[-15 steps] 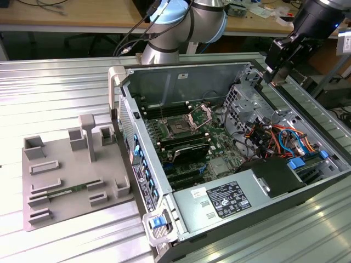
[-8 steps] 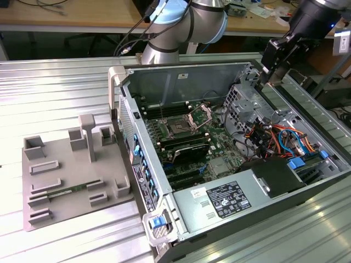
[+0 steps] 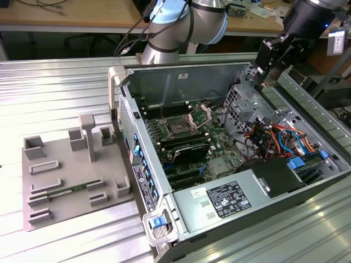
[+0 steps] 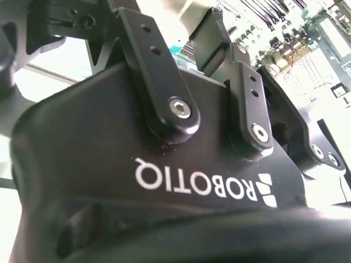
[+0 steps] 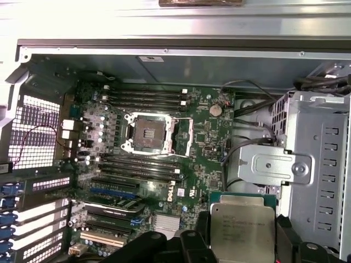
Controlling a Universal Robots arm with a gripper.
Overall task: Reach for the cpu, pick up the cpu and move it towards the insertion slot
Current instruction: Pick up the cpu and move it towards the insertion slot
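Observation:
The cpu (image 5: 242,226), a flat square chip with a silvery top, sits between my gripper's (image 5: 243,236) dark fingers (image 5: 202,233) in the first wrist view, and the gripper is shut on it. The insertion slot (image 5: 149,131), a dark square socket with its shiny metal frame swung open, lies on the green board some way from the chip. In the exterior view my gripper (image 3: 267,76) hangs above the case's far corner, at the exterior view's right, while the insertion slot (image 3: 180,129) is lower and to the left inside the case. The gripper's black body (image 4: 164,164) is close up in the second wrist view.
A metal drive cage (image 5: 318,164) stands beside the held chip. Coloured cables (image 3: 279,137) run by the power supply (image 3: 230,200). Long black memory slots (image 5: 145,98) flank the socket. A grey plastic tray (image 3: 55,219) with a green memory stick (image 3: 66,193) lies at the exterior view's left.

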